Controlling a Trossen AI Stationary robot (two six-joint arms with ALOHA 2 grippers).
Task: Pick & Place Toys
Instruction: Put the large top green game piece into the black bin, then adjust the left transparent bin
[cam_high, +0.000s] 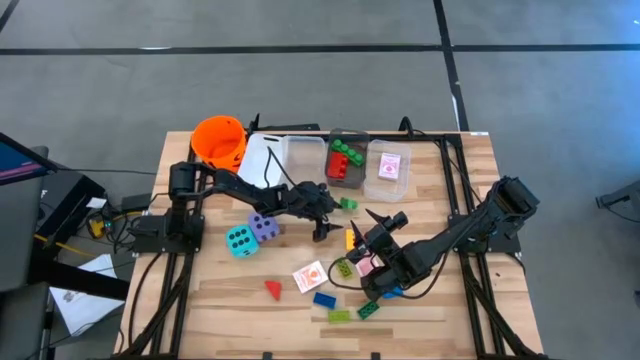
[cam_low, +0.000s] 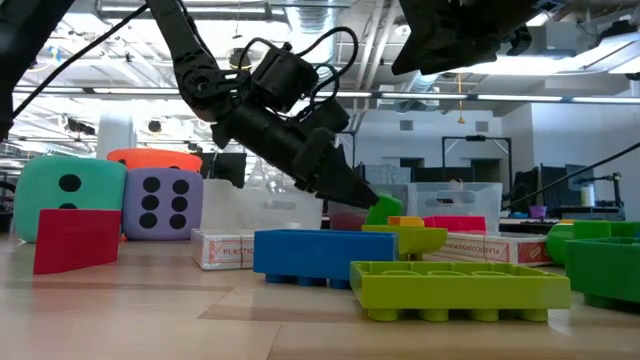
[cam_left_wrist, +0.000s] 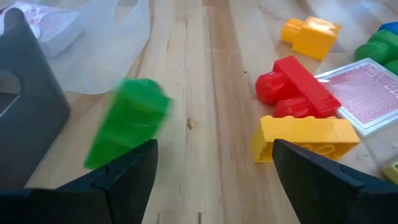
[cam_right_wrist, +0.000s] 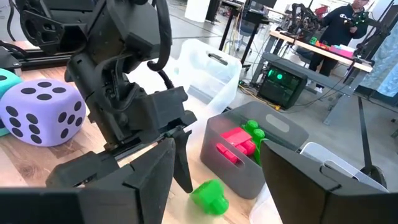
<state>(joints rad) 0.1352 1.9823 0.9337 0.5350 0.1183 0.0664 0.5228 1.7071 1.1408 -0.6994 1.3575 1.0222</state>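
My left gripper (cam_high: 330, 218) (cam_left_wrist: 214, 149) is open above the table's middle, slanting down. A small green brick (cam_left_wrist: 127, 121) (cam_high: 348, 203) lies on the wood just ahead of one of its fingers, not between them. A yellow brick (cam_left_wrist: 305, 134), a red brick (cam_left_wrist: 292, 87) and a red-backed card (cam_left_wrist: 360, 93) lie farther on. My right gripper (cam_high: 362, 228) (cam_right_wrist: 217, 144) is open with nothing in it and hangs above those bricks, facing the left gripper. The purple die (cam_high: 264, 228) and the teal die (cam_high: 240, 240) rest on the table under the left arm. My left gripper has one finger (cam_left_wrist: 124, 171) right beside the green brick's near end (cam_left_wrist: 102, 152), coming at it slanting down from the table's left. Whether that finger touches the brick I cannot tell. The brick lies on the table, outside the gap between the fingers.
At the far edge stand an orange bucket (cam_high: 220, 140), clear bins (cam_high: 290, 155), a grey bin (cam_high: 347, 160) with red and green bricks, and a bin holding a card (cam_high: 388, 168). A red wedge (cam_high: 273, 289), a card (cam_high: 310, 276) and blue and green bricks (cam_high: 339, 316) lie toward the near edge.
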